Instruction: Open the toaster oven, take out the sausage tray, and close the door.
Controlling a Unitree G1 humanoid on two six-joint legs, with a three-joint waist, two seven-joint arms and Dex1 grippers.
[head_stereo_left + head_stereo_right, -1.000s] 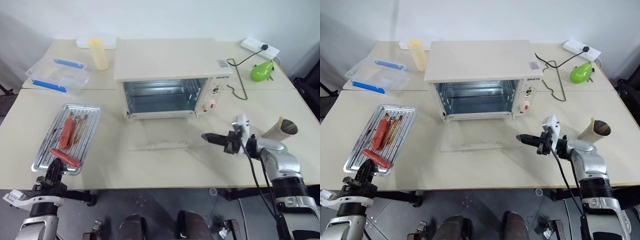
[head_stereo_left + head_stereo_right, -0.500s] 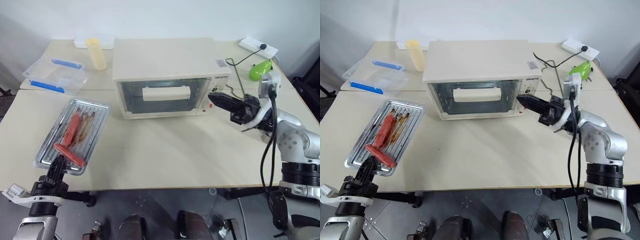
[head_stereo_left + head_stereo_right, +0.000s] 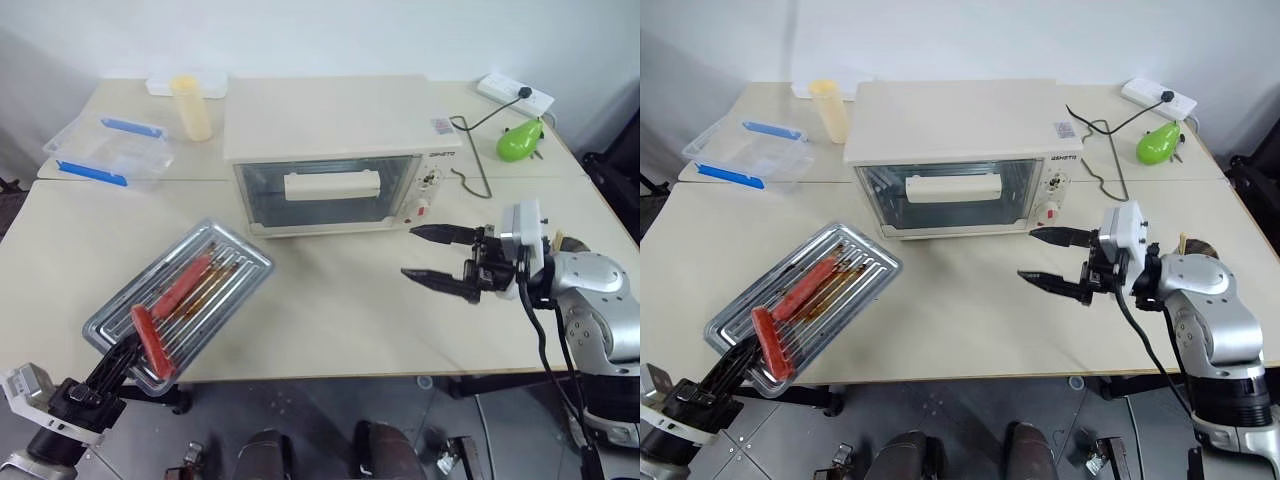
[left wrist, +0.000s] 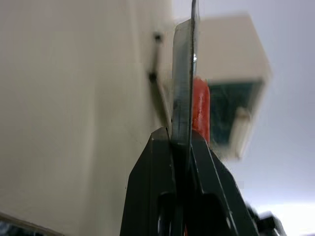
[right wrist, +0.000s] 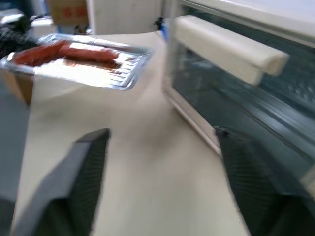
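Silver metal catches our eye first: the sausage tray (image 3: 180,303) sits clamped by its near edge in our left gripper (image 3: 112,358), down at the table's front left corner, tilted and turned on the diagonal, with red sausages (image 3: 800,297) lying across its ridges. In the left wrist view the two black fingers (image 4: 157,196) are pinched tight on the thin rim. Over at the toaster oven (image 3: 335,150), the door (image 3: 330,192) stands shut, its cream bar handle (image 5: 226,49) flat against the front. Our right gripper (image 3: 440,258) hangs just in front of the oven's knob side, jaws spread wide and holding nothing.

So what's left, we judge, is setting that tray down cleanly. We want to level it before lowering, because a tilt like this could let a sausage roll toward the low edge. We'd bring it flat onto the bare table (image 3: 330,320) left of the oven, well inside the edge, and only then loosen the pinch. A rim grip this narrow can twist, so slow and steady is the call. Our right arm just needs to keep clear of the door.
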